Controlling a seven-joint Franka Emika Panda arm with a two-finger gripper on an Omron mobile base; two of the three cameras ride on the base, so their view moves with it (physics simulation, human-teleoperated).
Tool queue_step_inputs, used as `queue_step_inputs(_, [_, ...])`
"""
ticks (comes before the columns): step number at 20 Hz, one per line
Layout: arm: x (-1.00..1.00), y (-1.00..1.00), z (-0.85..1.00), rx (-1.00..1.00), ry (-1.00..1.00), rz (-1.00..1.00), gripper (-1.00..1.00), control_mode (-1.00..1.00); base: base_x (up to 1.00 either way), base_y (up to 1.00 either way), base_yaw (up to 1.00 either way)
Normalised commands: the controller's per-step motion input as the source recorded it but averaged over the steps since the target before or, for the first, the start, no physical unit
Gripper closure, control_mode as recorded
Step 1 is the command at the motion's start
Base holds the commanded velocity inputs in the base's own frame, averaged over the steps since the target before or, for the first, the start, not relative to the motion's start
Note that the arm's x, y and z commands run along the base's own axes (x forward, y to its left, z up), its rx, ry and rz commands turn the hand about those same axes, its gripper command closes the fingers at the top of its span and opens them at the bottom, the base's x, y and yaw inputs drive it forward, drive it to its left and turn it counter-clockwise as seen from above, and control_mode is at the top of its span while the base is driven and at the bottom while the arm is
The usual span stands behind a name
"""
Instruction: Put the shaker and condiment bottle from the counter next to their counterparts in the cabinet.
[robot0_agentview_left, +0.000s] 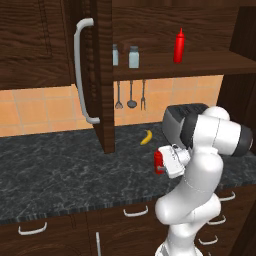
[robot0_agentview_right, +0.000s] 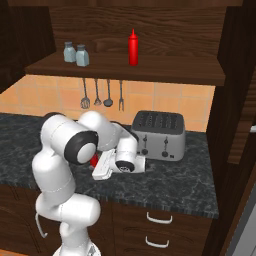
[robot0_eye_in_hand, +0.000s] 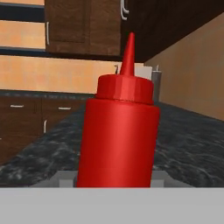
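Two shakers (robot0_agentview_left: 133, 56) already stand together on the cabinet shelf (robot0_agentview_left: 200, 66) near the taller red bottle (robot0_agentview_left: 179, 46). The gripper (robot0_agentview_left: 161, 163) is clamped on the condiment bottle (robot0_eye_in_hand: 119, 135) low over the counter (robot0_agentview_left: 60, 170); shelving it remains.

We are seeing the small red condiment bottle (robot0_eye_in_hand: 118, 135) held upright in the gripper just above the dark counter (robot0_agentview_left: 55, 170), pointed nozzle up. On the cabinet shelf (robot0_agentview_right: 165, 72), two pale shakers (robot0_agentview_right: 76, 54) are standing side by side, with the taller red bottle (robot0_agentview_right: 133, 48) apart.
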Motion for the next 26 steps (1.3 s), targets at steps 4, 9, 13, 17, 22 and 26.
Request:
queue_step_inputs(4, [-0.11, 0.0, 0.14, 0.0, -0.01, -0.03, 1.0, -1.0, 0.0, 0.0, 0.0])
queue_step_inputs(9, [-0.07, -0.09, 0.69, 0.0, -0.09, -0.2, 1.0, -1.0, 0.0, 0.0, 0.0])
queue_step_inputs(13, [-0.01, 0.0, 0.63, 0.01, -0.01, -0.33, 1.0, -1.0, 0.0, 0.0, 0.0])
queue_step_inputs(17, [-0.01, 0.0, 0.5, 0.0, 0.01, -0.46, 1.0, -1.0, 0.0, 0.0, 0.0])
queue_step_inputs(22, [-0.05, -0.04, 0.69, 0.0, 0.11, -0.43, 1.0, -1.0, 0.0, 0.0, 0.0])
queue_step_inputs(26, [0.0, -0.04, 0.7, 0.0, 0.09, -0.38, 1.0, -1.0, 0.0, 0.0, 0.0])
